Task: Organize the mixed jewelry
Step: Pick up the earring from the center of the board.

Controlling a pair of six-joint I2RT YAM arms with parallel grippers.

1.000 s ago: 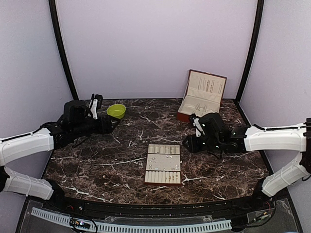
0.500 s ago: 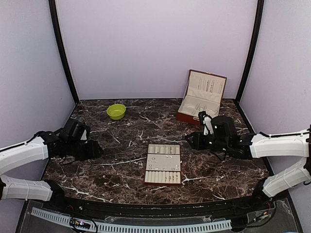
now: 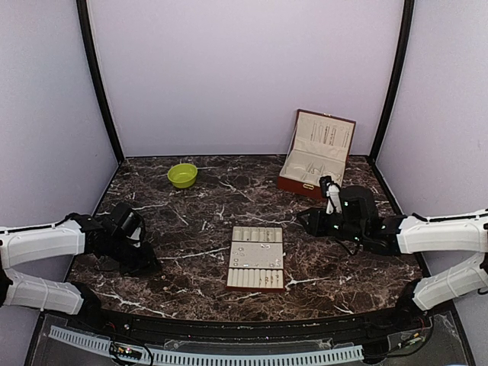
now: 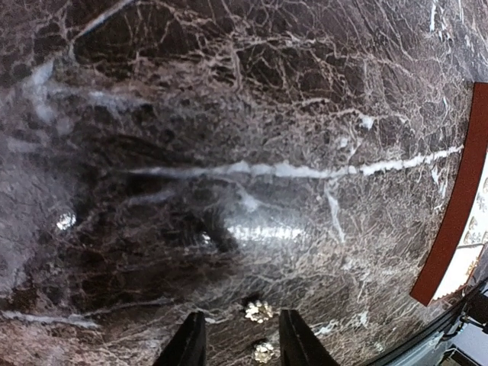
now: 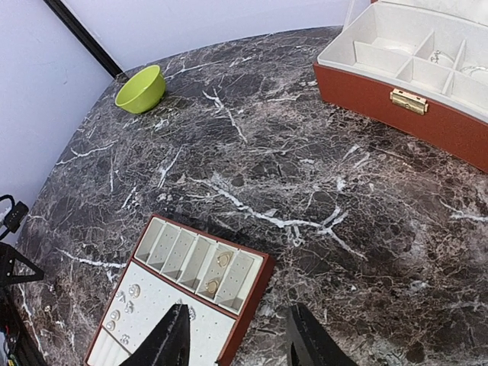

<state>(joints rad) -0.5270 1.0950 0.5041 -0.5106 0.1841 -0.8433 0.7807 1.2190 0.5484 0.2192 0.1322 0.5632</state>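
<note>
Since the frame 1 s ago both arms have been drawn back: the left gripper (image 3: 143, 259) has been taken away from the lime-green bowl (image 3: 182, 174) to the near-left part of the marble table (image 3: 191, 229), and the right gripper (image 3: 306, 220) has been shifted rightwards, clear of the tray's far-right corner. Bowl, tray and box are seen unmoved.

The left fingers (image 4: 191, 343) are held a moderate way apart w/ nothing gripped. In the left wrist cam two flower-shaped studs (image 4: 259, 310) are seen lying loose on the table, one just ahead of the tips, the other btwn the fingers. Whether the table is touched by the tips cannot be told.

The right fingers (image 5: 171, 339) are partly open and empty, and in the right wrist cam are seen over the near-right part of the tray.

Most of the mixed jewelry (image 5: 122, 305) is laid out on the beige slotted tray (image 3: 257, 257) at table centre. Two rings (image 5: 221, 260) are seated in the slotted end, toward its right side, and several small round pieces are set on the flat panel. More is kept in the open red-brown jewelry box (image 3: 315, 152) at far right: thin chains are seen hung on the upright lid, and a small silvery piece is seen in one compartment, too small to be identified
</note>
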